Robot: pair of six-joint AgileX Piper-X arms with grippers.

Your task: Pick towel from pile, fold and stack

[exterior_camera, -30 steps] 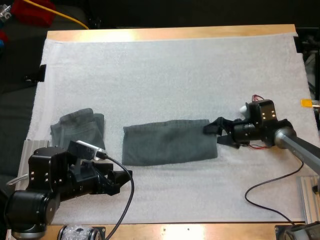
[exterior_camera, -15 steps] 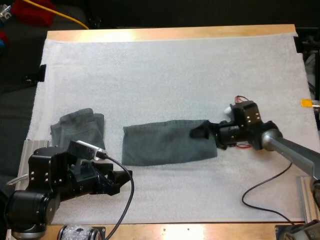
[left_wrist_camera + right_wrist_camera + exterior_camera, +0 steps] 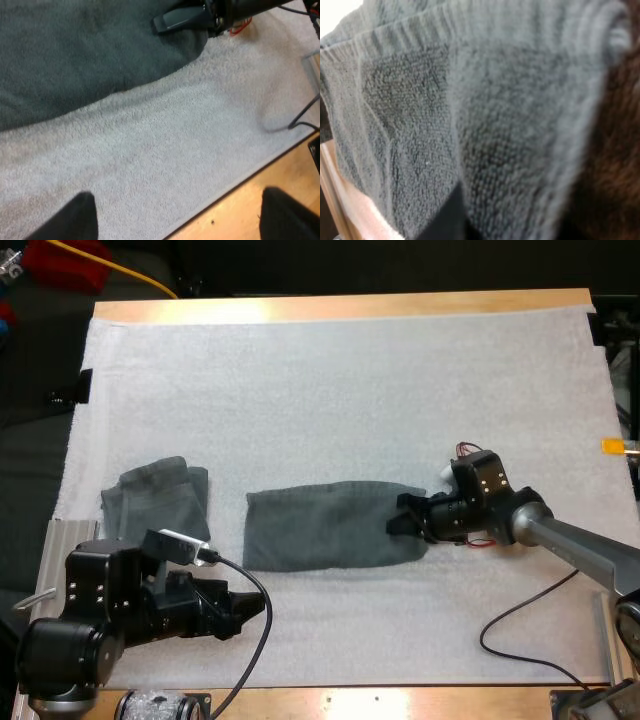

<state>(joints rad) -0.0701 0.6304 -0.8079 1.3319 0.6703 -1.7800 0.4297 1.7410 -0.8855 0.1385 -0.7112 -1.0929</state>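
A dark grey-green towel lies folded into a long strip at the middle of the mat. My right gripper is at its right end, fingers closed over the towel's edge. The right wrist view has the towel's cloth bunched close between the fingers. My left gripper hovers high over bare mat in front of the towel's left end, open. Its two fingertips stand far apart with nothing between them. From there the towel and the right gripper on it are visible.
A second grey-green towel lies folded at the left of the mat, just beyond my left arm. The white mat is bare behind the towels. The table's wooden front edge is close to my left gripper.
My right gripper slid left from beside the towel onto its right end, and its spread fingers came together on the cloth. My left arm barely shifted.
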